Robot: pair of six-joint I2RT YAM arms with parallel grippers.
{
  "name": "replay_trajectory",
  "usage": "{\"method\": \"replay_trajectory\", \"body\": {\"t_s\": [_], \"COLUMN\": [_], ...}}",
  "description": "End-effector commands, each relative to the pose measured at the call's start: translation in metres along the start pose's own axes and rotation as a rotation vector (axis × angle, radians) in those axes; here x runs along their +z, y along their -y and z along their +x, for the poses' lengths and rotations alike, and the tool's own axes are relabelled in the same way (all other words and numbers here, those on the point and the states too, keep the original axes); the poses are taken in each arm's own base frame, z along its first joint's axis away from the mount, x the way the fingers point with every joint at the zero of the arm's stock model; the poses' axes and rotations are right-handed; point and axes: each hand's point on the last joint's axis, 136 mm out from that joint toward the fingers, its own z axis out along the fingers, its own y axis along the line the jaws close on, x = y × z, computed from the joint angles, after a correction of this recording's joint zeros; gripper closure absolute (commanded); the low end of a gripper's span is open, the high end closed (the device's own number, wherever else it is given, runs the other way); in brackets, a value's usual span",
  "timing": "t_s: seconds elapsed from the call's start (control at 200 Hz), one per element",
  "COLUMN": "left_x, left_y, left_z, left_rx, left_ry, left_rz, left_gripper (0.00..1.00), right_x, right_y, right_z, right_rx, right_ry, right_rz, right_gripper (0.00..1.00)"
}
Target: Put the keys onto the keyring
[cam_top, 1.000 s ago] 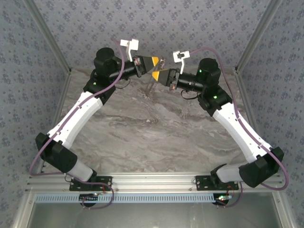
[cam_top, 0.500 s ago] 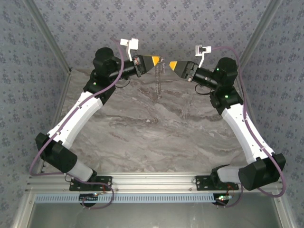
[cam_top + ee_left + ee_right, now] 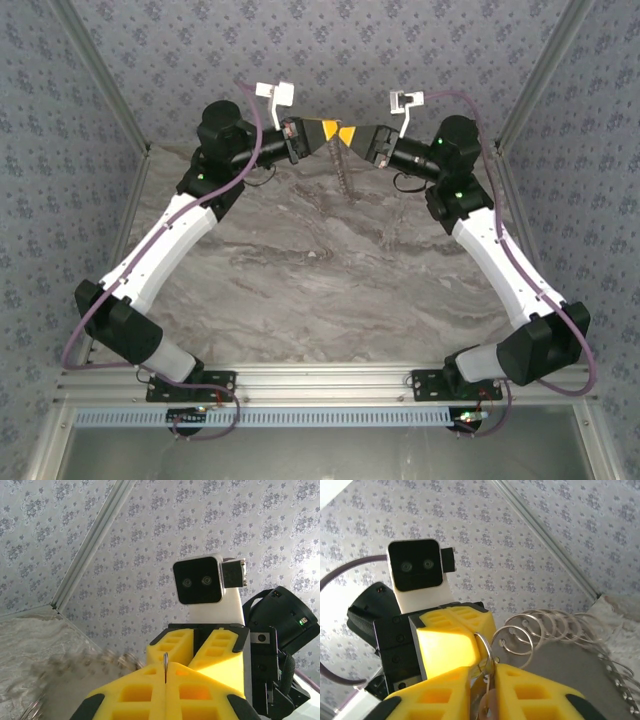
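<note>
High at the back of the table my two grippers meet tip to tip. My left gripper (image 3: 331, 131) (image 3: 165, 666) is shut on the keyring (image 3: 165, 659), whose thin metal edge sticks up from between its yellow pads. In the right wrist view the keyring (image 3: 485, 642) curves out of the left fingers (image 3: 445, 642). My right gripper (image 3: 347, 134) (image 3: 487, 676) is closing on a small key (image 3: 489, 707), its pale holed head between the pads and its top against the ring. A string of small silvery rings (image 3: 545, 625) (image 3: 344, 172) hangs from the keyring.
The marbled table (image 3: 320, 270) lies well below both grippers. Patterned walls close in the back and sides, with a metal corner post (image 3: 535, 75) at the right. The right wrist camera housing (image 3: 200, 580) faces the left wrist view at close range.
The right gripper drew away to the right and opened, then returned to the left gripper's tip and is still closing. The hanging string of rings swung. The left arm held still.
</note>
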Motion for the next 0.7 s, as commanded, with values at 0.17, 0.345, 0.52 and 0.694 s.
{"method": "replay_trajectory", "body": {"t_s": [0.17, 0.345, 0.52, 0.694], "left_x": [-0.018, -0.018, -0.019, -0.019], "left_y": [0.038, 0.038, 0.038, 0.037], "left_z": [-0.027, -0.028, -0.028, -0.027], "left_rx": [0.095, 0.096, 0.098, 0.098], "left_ry": [0.093, 0.098, 0.099, 0.098], "left_rz": [0.036, 0.030, 0.029, 0.026], "left_gripper": [1.00, 1.00, 1.00, 1.00], "right_x": [-0.016, -0.014, -0.010, -0.010], "right_y": [-0.024, -0.027, -0.029, -0.030], "right_z": [0.004, 0.008, 0.014, 0.014], "right_rx": [-0.085, -0.111, -0.136, -0.136], "right_ry": [-0.006, -0.023, -0.043, -0.039], "right_rz": [0.025, 0.062, 0.090, 0.091], "right_gripper": [0.92, 0.97, 0.64, 0.81]}}
